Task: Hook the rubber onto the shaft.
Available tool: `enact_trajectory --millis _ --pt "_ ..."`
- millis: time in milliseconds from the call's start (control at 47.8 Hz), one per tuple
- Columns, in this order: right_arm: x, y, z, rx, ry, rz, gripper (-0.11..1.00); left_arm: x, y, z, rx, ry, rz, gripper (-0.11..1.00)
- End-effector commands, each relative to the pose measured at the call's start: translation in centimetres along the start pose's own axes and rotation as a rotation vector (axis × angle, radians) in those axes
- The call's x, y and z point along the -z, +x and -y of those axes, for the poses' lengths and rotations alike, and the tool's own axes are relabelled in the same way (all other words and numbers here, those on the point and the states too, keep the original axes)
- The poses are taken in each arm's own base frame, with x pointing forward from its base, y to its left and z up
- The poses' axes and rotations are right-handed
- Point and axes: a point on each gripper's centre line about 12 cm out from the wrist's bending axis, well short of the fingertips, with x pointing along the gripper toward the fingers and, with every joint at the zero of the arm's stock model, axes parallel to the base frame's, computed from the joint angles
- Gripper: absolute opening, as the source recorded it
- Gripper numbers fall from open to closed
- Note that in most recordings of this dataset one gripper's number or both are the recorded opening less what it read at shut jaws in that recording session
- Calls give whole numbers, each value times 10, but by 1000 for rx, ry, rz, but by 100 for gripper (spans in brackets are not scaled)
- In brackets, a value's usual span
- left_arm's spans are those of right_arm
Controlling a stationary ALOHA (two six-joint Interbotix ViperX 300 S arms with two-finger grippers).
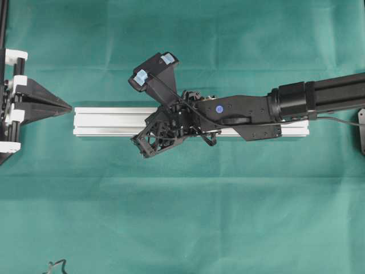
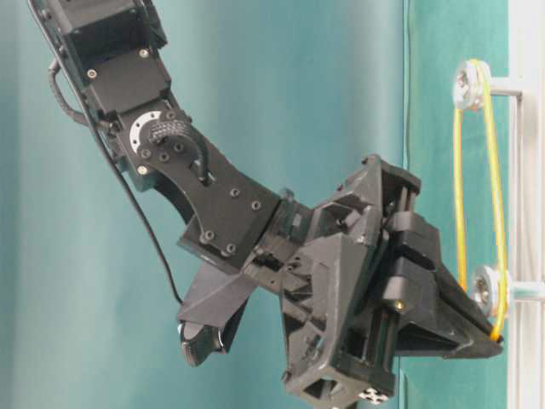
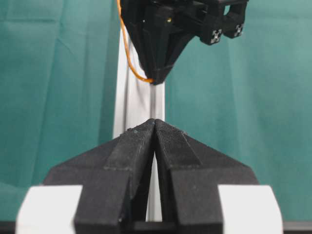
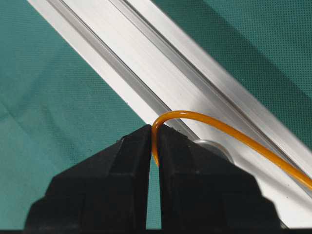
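At the far left of the overhead view we see the left gripper (image 1: 67,107) parked just off the end of the silver rail (image 1: 108,121), its jaws pressed together on nothing; the left wrist view shows the two fingertips (image 3: 141,131) meeting over the rail. The rail lies across a green cloth (image 1: 182,217). Toward the middle, the right gripper (image 4: 154,130) reaches down onto the rail with its jaws closed, pinching the orange rubber band (image 4: 229,130) between the tips. In the table-level view we see the band (image 2: 496,204) looped over an upper pulley (image 2: 467,83) and drawn down past a lower pulley (image 2: 485,288) to the gripper tips. Whether it sits in the lower pulley's groove, we cannot tell.
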Motion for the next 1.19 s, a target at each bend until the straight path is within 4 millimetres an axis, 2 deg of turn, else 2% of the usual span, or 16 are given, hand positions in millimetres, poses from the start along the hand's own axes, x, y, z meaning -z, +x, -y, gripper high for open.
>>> enact_trajectory --millis 0,377,775,1173 --pt "-2 -6 -8 -27 -1 9 7 -11 -2 0 0 3 26 0" --pt "3 -4 -8 -21 -8 2 7 -12 -1 0 0 2 28 0" --pt "27 -7 -13 2 -40 -41 7 -12 -1 0 -1 3 28 0" --pt "32 -18 -9 3 -47 -44 7 -12 -1 0 0 2 26 0"
